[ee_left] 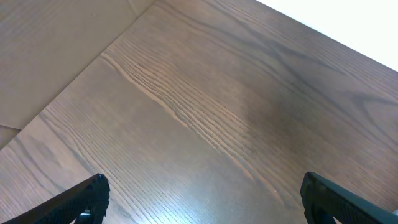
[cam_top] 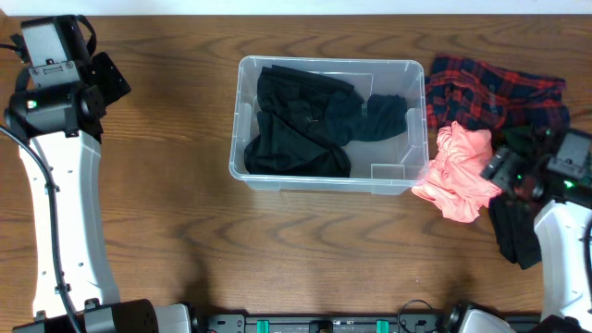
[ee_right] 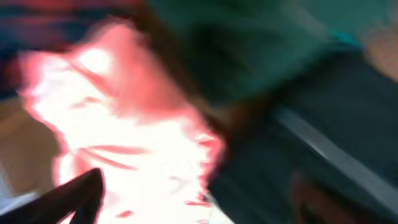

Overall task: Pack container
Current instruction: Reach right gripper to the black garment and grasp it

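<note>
**Bin at mid-tabletop, loose clothes to its right**

I see the container [cam_top: 239, 120] at the middle of the tabletop [cam_top: 185, 240], a dark brown wood-grain surface. Black clothing [cam_top: 296, 129] is bunched inside it. Just to its right lie a red plaid garment [cam_top: 499, 92] and a pink garment [cam_top: 458, 176], the pink one against the container's near right corner. Another dark garment [cam_top: 513, 231] lies partly under my right arm.

My left end effector [ee_left: 204, 186] hangs over bare wood at far left, fingers spread wide, gripping nothing. My right end effector [cam_top: 504, 166] is just beside the pink garment. Its wrist view is a blur, but its fingers are parted. A white band [ee_left: 348, 25] runs beyond the tabletop's far edge.
</note>
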`<action>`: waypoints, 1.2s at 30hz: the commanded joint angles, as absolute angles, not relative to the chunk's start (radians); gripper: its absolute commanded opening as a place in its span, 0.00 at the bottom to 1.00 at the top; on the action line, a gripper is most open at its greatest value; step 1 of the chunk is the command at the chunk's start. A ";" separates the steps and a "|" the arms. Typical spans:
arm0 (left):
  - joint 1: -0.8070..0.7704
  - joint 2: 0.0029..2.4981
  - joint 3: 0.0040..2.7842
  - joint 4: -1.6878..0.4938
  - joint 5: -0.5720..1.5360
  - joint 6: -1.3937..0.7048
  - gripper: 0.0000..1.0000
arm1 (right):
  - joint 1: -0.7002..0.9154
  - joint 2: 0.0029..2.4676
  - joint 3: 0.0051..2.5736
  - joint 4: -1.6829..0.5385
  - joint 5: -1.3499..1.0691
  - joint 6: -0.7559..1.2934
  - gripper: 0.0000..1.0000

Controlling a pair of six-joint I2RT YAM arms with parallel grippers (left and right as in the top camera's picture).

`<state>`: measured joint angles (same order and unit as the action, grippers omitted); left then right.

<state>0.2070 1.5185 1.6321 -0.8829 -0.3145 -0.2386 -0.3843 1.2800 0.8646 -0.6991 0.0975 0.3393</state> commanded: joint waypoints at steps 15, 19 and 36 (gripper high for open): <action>0.210 1.520 1.631 -0.882 -0.327 -0.238 0.98 | -0.712 1.179 0.918 -0.892 0.134 0.552 0.99; 0.210 1.520 1.631 -0.882 -0.327 -0.238 0.98 | -0.771 1.240 0.918 -0.878 0.123 0.516 0.97; 0.210 1.520 1.631 -0.882 -0.327 -0.238 0.98 | -0.781 1.592 0.918 -0.786 0.138 0.421 0.94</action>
